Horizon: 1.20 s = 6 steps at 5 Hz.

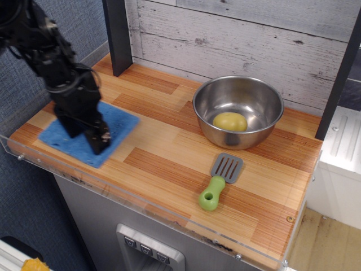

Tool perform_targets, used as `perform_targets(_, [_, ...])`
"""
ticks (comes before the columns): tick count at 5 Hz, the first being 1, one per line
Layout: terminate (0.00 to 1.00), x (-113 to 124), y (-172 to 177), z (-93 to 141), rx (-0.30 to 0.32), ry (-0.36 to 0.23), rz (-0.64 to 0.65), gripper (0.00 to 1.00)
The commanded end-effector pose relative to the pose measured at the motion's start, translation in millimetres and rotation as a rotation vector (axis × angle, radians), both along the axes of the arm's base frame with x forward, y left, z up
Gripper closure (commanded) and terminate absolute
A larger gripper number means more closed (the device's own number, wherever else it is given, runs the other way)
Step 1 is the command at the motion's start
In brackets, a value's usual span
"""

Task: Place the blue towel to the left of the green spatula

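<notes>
The blue towel (pixel 120 121) lies flat on the wooden counter at the front left. My black gripper (pixel 86 137) presses down on its middle and covers much of it; the fingers (pixel 100 141) are open. The green spatula (pixel 219 182) lies at the front centre-right, lime handle toward the front edge and grey slotted head toward the bowl. The towel is well to the left of the spatula, with bare wood between them.
A steel bowl (pixel 198 113) with a yellow round object (pixel 229 121) inside stands behind the spatula. A dark post (pixel 117 34) rises at the back left. A clear plastic lip (pixel 141 199) runs along the counter's front edge. A plank wall closes the back.
</notes>
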<state>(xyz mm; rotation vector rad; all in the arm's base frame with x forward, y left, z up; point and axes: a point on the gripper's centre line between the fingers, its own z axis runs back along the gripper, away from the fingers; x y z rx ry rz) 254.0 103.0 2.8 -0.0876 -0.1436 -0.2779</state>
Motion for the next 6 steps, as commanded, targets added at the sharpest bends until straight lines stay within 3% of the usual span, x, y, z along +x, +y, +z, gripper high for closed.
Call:
perform_targets(1, [0.0, 7.7, -107.4, -17.2, -0.102, 0.032, -0.211, 0.0])
perform_targets(2, [0.0, 9.6, -146.9, -17.5, -0.102, 0.039, -0.3, 0.0])
perform_targets(3, [0.0, -12.0, -152.9, -3.7, -0.038, 0.057, -0.28, 0.0])
perform_targets(5, [0.0, -44.1, -104.2, 14.9, 0.025, 0.048, -0.102, 0.0])
perform_targets(6, [0.0, -48.2, -89.7, 15.9, 0.03, 0.043, -0.069, 0.0])
